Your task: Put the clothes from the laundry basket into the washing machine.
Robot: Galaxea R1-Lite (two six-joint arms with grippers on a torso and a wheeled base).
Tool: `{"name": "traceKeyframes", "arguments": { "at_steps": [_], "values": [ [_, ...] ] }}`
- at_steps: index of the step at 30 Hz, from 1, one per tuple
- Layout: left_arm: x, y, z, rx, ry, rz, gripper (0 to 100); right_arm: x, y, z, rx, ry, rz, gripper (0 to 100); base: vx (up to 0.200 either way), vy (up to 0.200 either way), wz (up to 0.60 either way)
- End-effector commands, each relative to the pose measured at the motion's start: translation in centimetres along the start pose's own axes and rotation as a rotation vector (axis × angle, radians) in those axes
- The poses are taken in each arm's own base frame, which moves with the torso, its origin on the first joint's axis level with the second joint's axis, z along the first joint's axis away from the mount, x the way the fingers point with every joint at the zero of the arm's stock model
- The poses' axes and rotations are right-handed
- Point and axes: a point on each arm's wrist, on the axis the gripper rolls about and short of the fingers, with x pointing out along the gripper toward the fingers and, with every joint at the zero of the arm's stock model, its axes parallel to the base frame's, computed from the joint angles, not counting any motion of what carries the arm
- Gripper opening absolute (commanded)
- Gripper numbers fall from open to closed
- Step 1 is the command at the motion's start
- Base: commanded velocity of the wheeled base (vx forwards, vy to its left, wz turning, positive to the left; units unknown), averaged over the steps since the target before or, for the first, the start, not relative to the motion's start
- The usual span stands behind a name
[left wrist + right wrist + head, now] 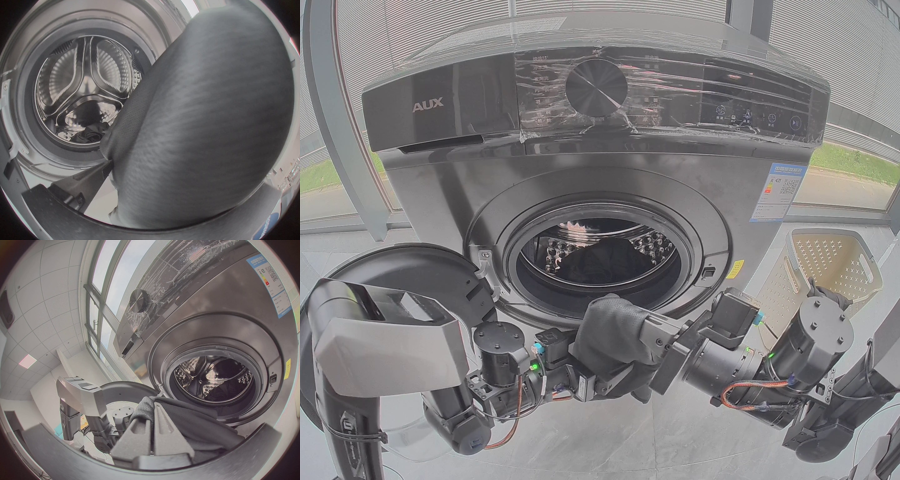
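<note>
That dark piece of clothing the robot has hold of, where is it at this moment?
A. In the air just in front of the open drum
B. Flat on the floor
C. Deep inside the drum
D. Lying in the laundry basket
A: the dark garment is clamped in the right end effector, held up in front of the washing machine's open drum.

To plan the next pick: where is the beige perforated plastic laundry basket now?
Head view: the beige perforated plastic laundry basket sits on the robot's right, beside the dark grey washing machine.
</note>
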Motion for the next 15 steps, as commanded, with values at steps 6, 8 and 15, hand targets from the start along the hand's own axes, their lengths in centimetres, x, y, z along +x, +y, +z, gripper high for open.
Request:
{"name": "traceKeyframes", "arguments": {
  "at_steps": [6,8,15],
  "values": [
    [2.5,1.2,-1.3,-0.003,-0.009,0.029,0,-0.3,-0.1,-0.1,-0.002,0.006,-0.006,0,0.0,0.0,0.0],
    [2.5,1.3,-0.9,0.0,-0.024,0.031,0,-0.1,-0.4,0.0,-0.007,0.001,-0.015,0,0.0,0.0,0.0],
    [-1.5,-0.1,2.6,0.014,-0.077,0.012,0,2.0,-5.2,-0.1,-0.064,-0.026,-0.15,0,0.0,0.0,0.0]
  ]
}}
